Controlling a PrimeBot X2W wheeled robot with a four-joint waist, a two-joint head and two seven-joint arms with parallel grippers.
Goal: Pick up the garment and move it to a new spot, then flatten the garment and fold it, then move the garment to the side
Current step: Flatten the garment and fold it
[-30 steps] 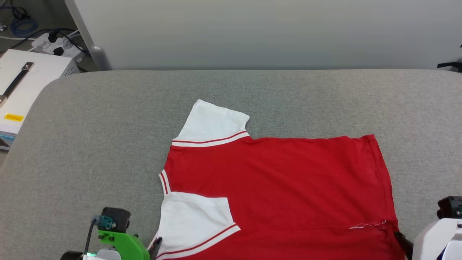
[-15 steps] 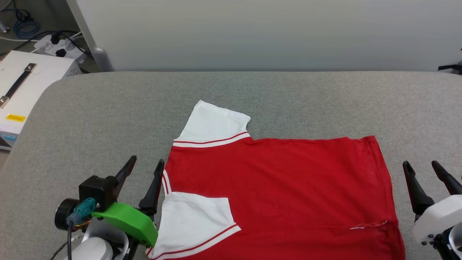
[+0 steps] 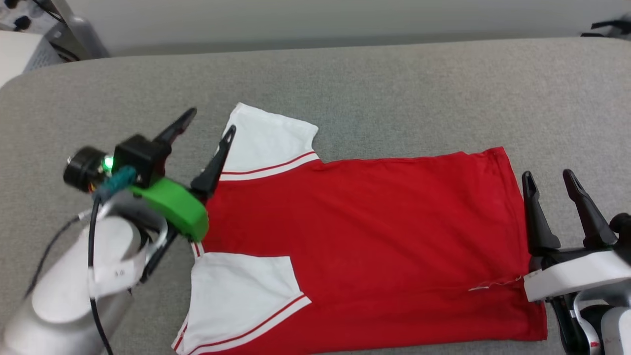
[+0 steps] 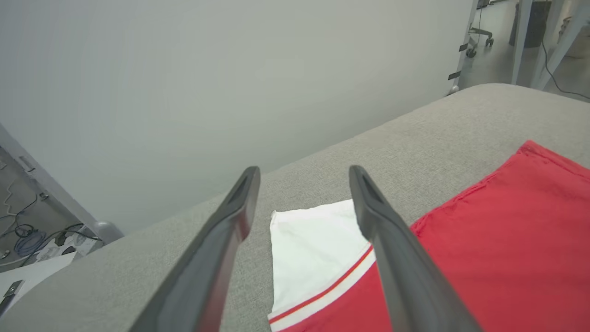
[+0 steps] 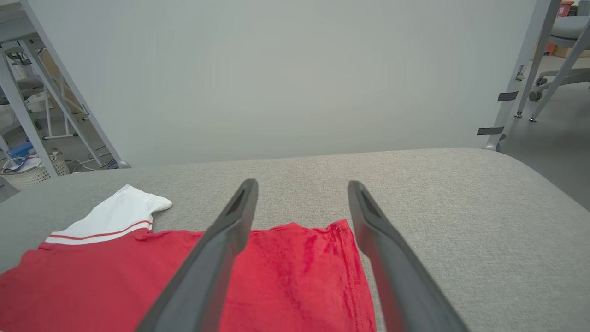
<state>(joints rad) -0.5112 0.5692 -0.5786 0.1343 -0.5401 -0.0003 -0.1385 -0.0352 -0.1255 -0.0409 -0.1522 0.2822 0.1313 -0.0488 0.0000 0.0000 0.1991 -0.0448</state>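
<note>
The garment lies flat on the grey table, a plain red face up, collar end to the left, hem to the right. One white sleeve points away from me and the other is folded onto the red body. My left gripper is open and empty above the far sleeve, its right finger over the striped trim. My right gripper hangs open and empty just off the hem's far corner.
The padded table's far edge meets a pale wall panel. A white box sits off the far left corner. Chair and desk legs stand on the floor to the right.
Both arms have risen and reached forward: the left gripper from beside the near sleeve to over the far sleeve, the right along the hem. The head camera has tilted down.
</note>
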